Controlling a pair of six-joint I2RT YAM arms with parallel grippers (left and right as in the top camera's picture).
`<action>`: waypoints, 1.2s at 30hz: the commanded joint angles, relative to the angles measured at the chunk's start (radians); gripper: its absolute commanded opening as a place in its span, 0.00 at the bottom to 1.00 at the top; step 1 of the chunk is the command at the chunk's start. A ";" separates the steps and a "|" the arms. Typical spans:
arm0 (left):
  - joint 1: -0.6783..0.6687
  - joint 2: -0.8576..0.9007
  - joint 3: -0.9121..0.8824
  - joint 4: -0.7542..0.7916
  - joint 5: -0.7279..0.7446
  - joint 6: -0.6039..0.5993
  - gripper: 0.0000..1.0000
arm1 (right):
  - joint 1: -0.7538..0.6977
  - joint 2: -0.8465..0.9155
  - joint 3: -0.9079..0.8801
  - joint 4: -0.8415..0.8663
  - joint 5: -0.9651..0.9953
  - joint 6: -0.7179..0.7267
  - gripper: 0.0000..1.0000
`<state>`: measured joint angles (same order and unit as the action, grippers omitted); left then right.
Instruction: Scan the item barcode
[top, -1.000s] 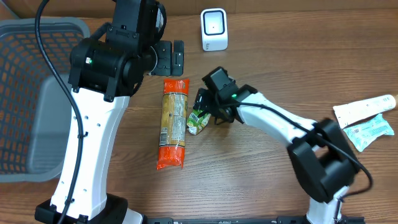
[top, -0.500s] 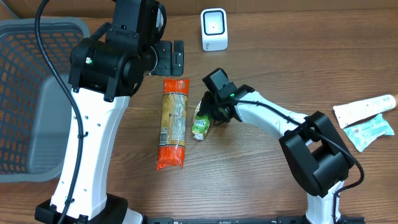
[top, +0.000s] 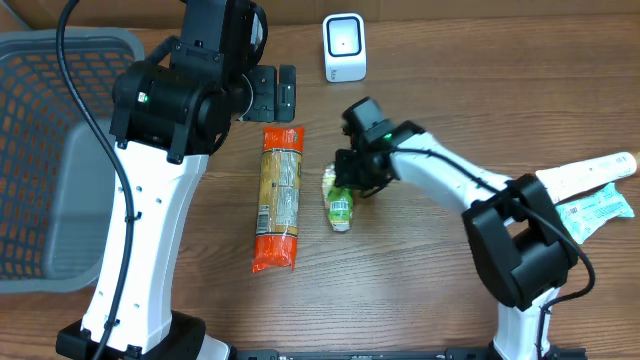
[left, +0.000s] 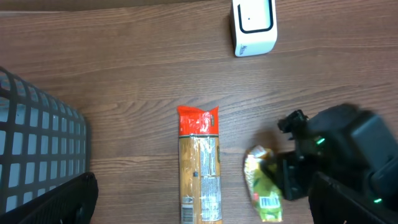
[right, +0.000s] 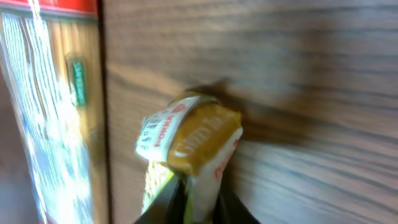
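The right arm reaches from the near right corner toward the middle of the table. The right jaws are closed almost fully on the far end of a small green-and-yellow packet. In the right wrist view the packet is pinched between the two dark fingers at the bottom of the frame. The packet is near the middle of the table, its long side running from the far edge toward the near edge. Whether its free end rests on the wood cannot be told.

A long spaghetti package with red ends lies flat just to the left of the packet, parallel to it and not touching it.

The white barcode scanner stands near the middle of the far edge, well apart from the packet.

The left arm rises from the near left corner. The left jaws stand fully open above the table, on the far side of the spaghetti package, and hold nothing. In the left wrist view the spaghetti package, the packet and the scanner all lie below them.

A gray mesh basket occupies the left edge. A white tube and a blue-green sachet lie together at the right edge.
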<state>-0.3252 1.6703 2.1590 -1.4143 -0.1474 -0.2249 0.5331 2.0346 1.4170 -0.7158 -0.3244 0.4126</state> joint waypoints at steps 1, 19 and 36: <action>0.004 0.003 0.003 0.001 -0.010 0.019 0.99 | -0.069 -0.069 0.060 -0.105 -0.130 -0.372 0.17; 0.004 0.003 0.003 0.001 -0.010 0.019 1.00 | -0.159 -0.068 0.187 -0.192 -0.101 -0.608 0.80; 0.004 0.003 0.003 0.001 -0.010 0.019 1.00 | -0.058 0.087 0.187 -0.179 0.009 -0.691 0.48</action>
<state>-0.3252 1.6703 2.1590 -1.4143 -0.1474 -0.2249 0.4793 2.1262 1.5845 -0.8917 -0.3439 -0.2905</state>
